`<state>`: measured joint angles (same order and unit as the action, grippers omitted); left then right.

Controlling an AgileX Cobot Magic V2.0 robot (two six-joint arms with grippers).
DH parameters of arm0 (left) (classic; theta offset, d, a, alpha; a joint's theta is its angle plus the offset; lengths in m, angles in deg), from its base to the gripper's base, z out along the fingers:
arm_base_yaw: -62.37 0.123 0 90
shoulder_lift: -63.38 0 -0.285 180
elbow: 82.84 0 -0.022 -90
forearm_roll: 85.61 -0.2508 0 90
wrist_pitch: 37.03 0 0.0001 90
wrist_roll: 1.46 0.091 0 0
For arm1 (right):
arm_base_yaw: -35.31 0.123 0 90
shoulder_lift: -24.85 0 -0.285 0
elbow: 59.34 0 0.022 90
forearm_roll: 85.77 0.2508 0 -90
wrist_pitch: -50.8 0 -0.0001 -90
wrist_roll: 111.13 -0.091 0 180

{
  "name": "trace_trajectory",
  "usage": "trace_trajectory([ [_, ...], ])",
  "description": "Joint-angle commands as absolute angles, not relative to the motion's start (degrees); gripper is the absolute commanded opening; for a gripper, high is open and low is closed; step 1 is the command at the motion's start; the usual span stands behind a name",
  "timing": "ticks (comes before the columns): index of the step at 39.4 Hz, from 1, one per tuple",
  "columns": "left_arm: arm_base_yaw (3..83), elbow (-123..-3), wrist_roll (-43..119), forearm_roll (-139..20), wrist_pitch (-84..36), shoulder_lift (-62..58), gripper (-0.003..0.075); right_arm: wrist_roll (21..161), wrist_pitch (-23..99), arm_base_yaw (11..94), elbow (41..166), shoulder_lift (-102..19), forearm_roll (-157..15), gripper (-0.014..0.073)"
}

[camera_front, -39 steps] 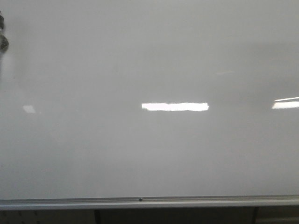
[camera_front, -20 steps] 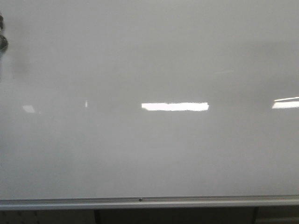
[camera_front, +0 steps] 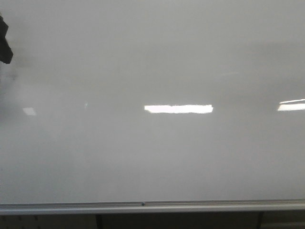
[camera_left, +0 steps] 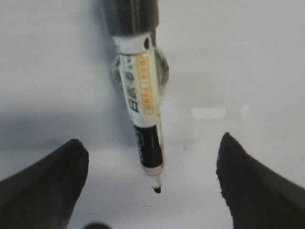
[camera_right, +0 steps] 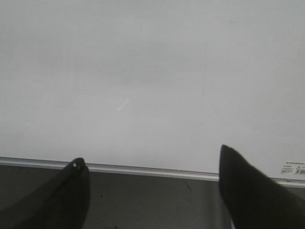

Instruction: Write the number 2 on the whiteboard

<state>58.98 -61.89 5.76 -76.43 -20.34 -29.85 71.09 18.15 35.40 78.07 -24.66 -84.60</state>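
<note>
The whiteboard (camera_front: 152, 157) fills the front view, glossy and blank; no number 2 shows on it in any view. In the left wrist view a black-tipped marker (camera_left: 143, 119) with an orange label lies over the white surface (camera_left: 248, 57), nib uncapped. My left gripper (camera_left: 151, 140) is open, its dark fingers (camera_left: 52, 181) wide apart on either side of the marker and not touching it. My right gripper (camera_right: 151, 155) is open and empty over the board's framed edge (camera_right: 143, 169).
A dark shape (camera_front: 4, 45), seemingly part of my left arm, pokes in at the front view's left edge. The silver frame (camera_front: 143, 206) runs along the near side, with dark table beyond it (camera_right: 152, 200). A small printed label (camera_right: 293, 167) sits near the frame.
The dark shape at the front view's left edge has grown and pushed further into the picture. The board itself looks the same.
</note>
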Motion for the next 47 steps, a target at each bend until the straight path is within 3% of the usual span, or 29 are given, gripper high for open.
trace_trajectory([
  [1, 58.58, -63.83, 5.36, -75.58, -26.82, -28.98, 0.0544, 71.27, 22.21, 35.17, 80.1, -24.79, -84.87, 0.058],
  [18, 58.53, -63.92, 5.36, -75.58, -29.2, -32.08, 0.0536, 71.27, 22.21, 35.17, 80.1, -24.79, -84.87, 0.058],
  [35, 58.53, -63.92, 5.36, -75.58, -30.22, -33.6, 0.0155, 71.27, 22.26, 35.17, 80.1, -24.79, -84.87, 0.058],
  [41, 58.45, -63.92, 5.36, -75.58, -31.43, -33.6, 0.0081, 71.27, 22.26, 35.17, 80.1, -24.79, -84.87, 0.058],
  [47, 58.45, -64.04, 5.51, -75.96, -29.38, -32.91, 0.0069, 71.27, 22.26, 35.17, 80.1, -24.79, -84.82, 0.058],
])
